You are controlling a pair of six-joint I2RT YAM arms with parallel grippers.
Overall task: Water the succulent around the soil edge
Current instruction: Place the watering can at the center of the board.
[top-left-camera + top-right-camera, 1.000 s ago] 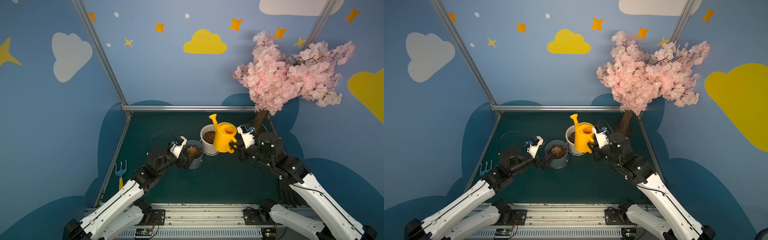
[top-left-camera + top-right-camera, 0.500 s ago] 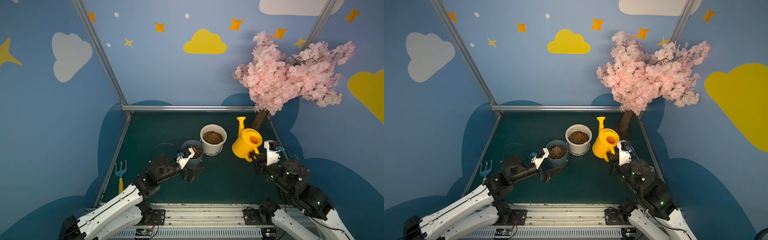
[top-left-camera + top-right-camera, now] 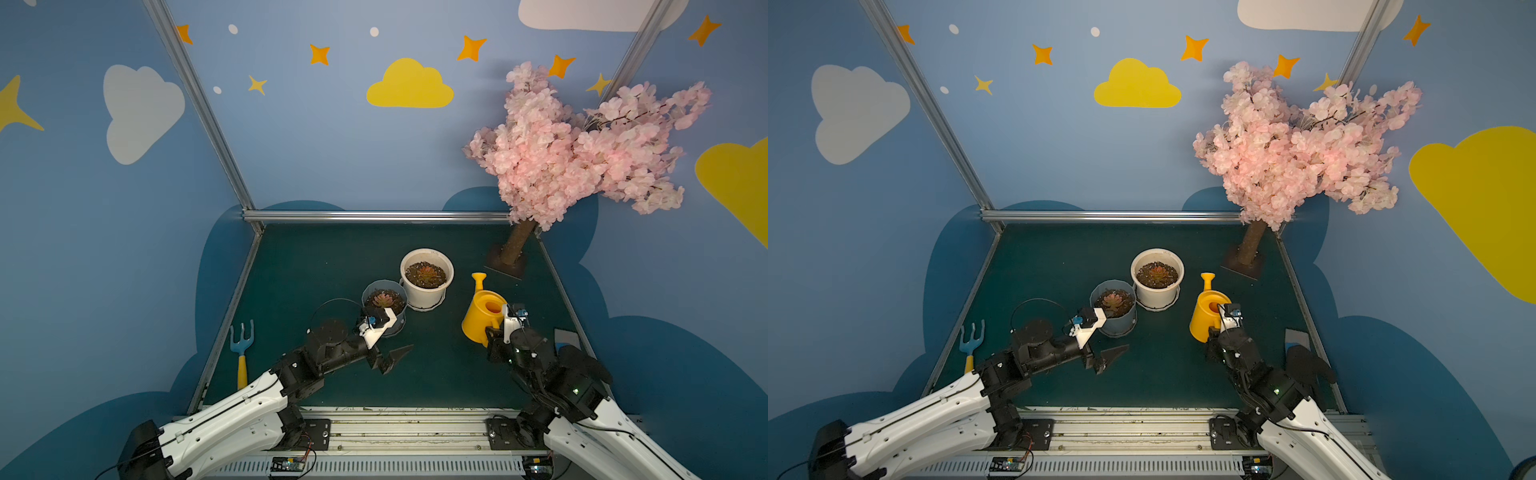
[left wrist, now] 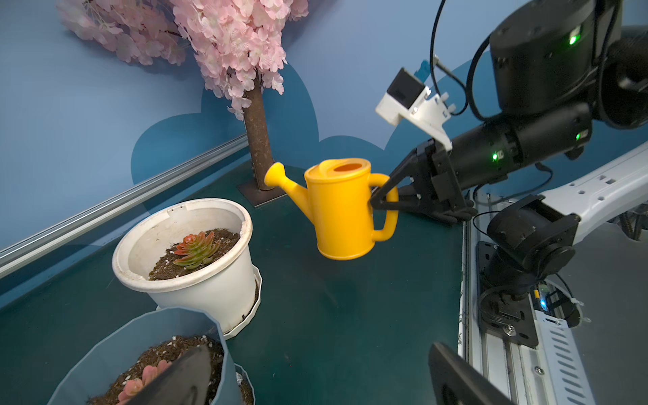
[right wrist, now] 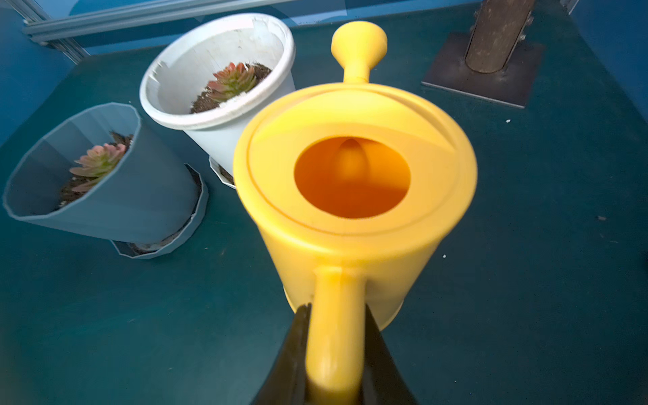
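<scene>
A yellow watering can (image 3: pixel 484 313) (image 5: pixel 354 182) stands upright low over the green mat, right of the pots, its spout pointing to the back wall. My right gripper (image 5: pixel 336 312) (image 3: pixel 489 332) is shut on its handle, one finger on each side. A white pot (image 3: pixel 426 286) holds a red-green succulent (image 3: pixel 426 274) in dark soil. Touching its front left is a blue-grey pot (image 3: pixel 392 324) with a pink succulent (image 3: pixel 383 298). In front of the blue-grey pot my left gripper (image 3: pixel 390 360) (image 4: pixel 315 385) is open and holds nothing.
A blue hand rake with a yellow handle (image 3: pixel 242 349) lies by the left wall. A pink blossom tree (image 3: pixel 573 153) stands on a dark base plate (image 3: pixel 505 264) at the back right. A blue-grey flat object (image 3: pixel 565 338) lies at the right edge behind my right arm.
The right arm carried the watering can from over the white pot back to the right and down, now upright. The left gripper drew back from the blue-grey pot toward the front.
</scene>
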